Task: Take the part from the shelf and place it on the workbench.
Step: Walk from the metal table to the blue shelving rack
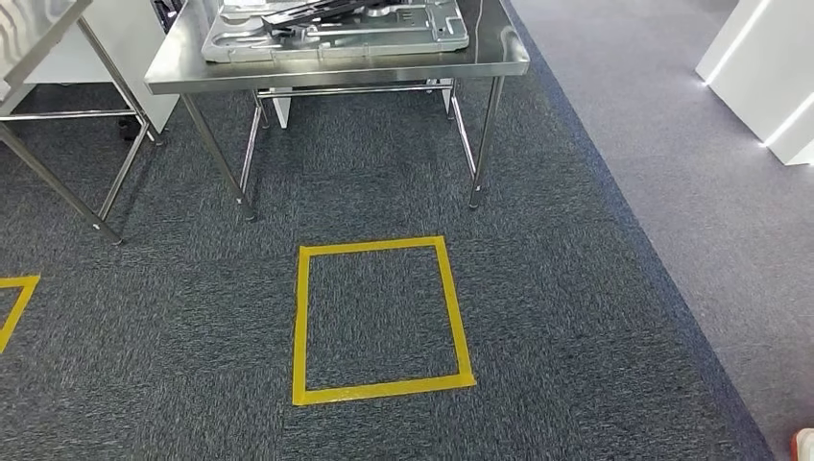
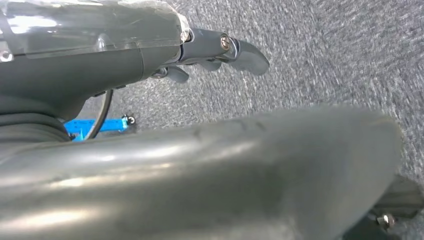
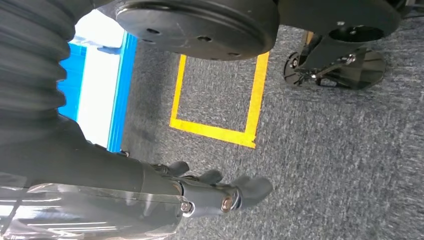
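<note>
1. The left hand point(image 2: 220, 50) is hanging over grey carpet point(image 2: 350, 60); its fingers are lying loosely apart and are gripping nothing.
2. The right hand point(image 3: 220, 192) is likewise hanging above the carpet, fingers spread a little and holding nothing, with a corner of yellow tape point(image 3: 215, 131) showing on the floor beyond it.
3. In the head view a yellow square point(image 1: 380, 322) of tape is lying on the carpet just ahead of the robot, and the corner of a second taped mark point(image 1: 14, 307) is showing at the left edge.
4. Beyond the square a steel table point(image 1: 336, 69) is standing, probably the workbench; its legs are planted just past the tape.
5. On the table a large silver pressed-metal panel point(image 1: 336, 34) is lying flat, with dark strips point(image 1: 307, 12) resting on top of it. Whether either of these is the task's part cannot be told from here.
6. To the far left the frame of another metal stand point(image 1: 67, 134) is reaching into the picture; it may be the shelf, but what it is bearing is cut off.
7. Judging by the idle hands, no part is being carried now: either the fetch is not yet begun or the part is already down on the table, and the pictures are not settling which.
</note>
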You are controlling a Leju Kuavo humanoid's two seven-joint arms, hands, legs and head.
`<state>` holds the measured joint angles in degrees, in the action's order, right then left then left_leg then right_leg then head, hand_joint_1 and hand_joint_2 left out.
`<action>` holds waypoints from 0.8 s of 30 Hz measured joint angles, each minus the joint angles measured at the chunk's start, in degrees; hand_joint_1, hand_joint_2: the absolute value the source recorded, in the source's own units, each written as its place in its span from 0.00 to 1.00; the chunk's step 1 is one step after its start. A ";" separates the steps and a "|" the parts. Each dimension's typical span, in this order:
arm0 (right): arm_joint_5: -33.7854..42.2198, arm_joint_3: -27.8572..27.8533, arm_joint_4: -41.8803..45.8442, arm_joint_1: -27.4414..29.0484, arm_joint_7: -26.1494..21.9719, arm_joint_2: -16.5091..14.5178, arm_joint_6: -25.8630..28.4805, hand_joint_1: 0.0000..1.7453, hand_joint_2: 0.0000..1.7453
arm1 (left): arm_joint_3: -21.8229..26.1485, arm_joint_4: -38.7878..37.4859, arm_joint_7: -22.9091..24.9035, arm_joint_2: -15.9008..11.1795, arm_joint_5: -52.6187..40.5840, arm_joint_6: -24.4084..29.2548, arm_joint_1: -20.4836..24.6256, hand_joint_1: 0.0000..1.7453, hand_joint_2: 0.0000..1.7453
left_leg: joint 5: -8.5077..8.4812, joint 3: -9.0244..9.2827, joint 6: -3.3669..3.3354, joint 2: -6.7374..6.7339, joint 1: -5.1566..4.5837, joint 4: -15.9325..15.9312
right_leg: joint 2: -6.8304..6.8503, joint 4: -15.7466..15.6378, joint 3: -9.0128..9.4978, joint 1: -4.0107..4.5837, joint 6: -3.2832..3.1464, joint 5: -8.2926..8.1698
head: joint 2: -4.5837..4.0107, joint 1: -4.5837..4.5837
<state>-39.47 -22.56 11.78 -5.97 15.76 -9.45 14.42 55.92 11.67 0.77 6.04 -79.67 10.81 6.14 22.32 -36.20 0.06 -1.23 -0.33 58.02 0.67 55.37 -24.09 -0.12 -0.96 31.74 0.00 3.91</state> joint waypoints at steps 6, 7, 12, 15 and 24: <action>0.02 0.00 -0.01 -0.29 -0.70 -0.02 -0.86 0.00 0.00 | 0.00 0.00 0.72 0.03 -0.40 -0.41 -0.28 0.00 0.00 | 10.88 -3.54 1.71 0.66 0.90 16.07 | 0.51 0.05 -5.09 -0.08 -0.96 -4.16 | 0.00 0.00; 0.02 0.00 -0.01 -0.17 -1.66 -0.01 -2.18 0.00 0.00 | -0.08 0.00 1.89 0.03 -1.06 -1.05 -0.30 0.00 0.00 | 9.36 -2.67 1.84 0.64 1.00 16.75 | 0.78 0.19 -5.97 -0.12 -0.84 -4.68 | 0.00 0.00; -0.21 0.00 -0.02 1.23 -7.11 0.25 -9.68 0.00 0.00 | -1.25 0.00 7.72 0.48 -4.18 -3.39 -0.69 0.00 0.00 | 7.03 10.28 1.27 -2.27 0.87 -0.30 | 2.70 1.64 -8.41 -0.04 0.58 -6.11 | 0.00 0.01; -0.31 0.00 -0.03 1.53 -7.51 0.33 -10.18 0.00 0.00 | -1.62 0.00 8.01 0.77 -4.34 -3.51 -1.00 0.00 0.00 | 7.87 10.65 -0.50 -1.35 0.66 -3.10 | 3.81 1.99 -8.91 -0.13 1.85 -6.65 | 0.00 0.00; -0.94 0.05 -0.16 2.39 -8.64 0.37 -10.35 0.00 0.00 | -1.84 0.00 7.33 1.27 -4.43 -3.22 -1.80 0.00 0.00 | 4.71 7.12 -2.58 3.02 -0.73 -2.61 | -1.28 11.97 -10.47 0.13 1.34 -0.66 | 0.00 0.00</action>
<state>-40.41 -22.51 11.62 -3.58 7.11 -9.08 4.07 54.08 11.67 8.10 7.32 -84.09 7.59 4.34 27.04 -29.08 -2.52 1.79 -1.06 55.41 -0.61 67.35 -34.56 0.01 0.38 31.07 0.00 3.91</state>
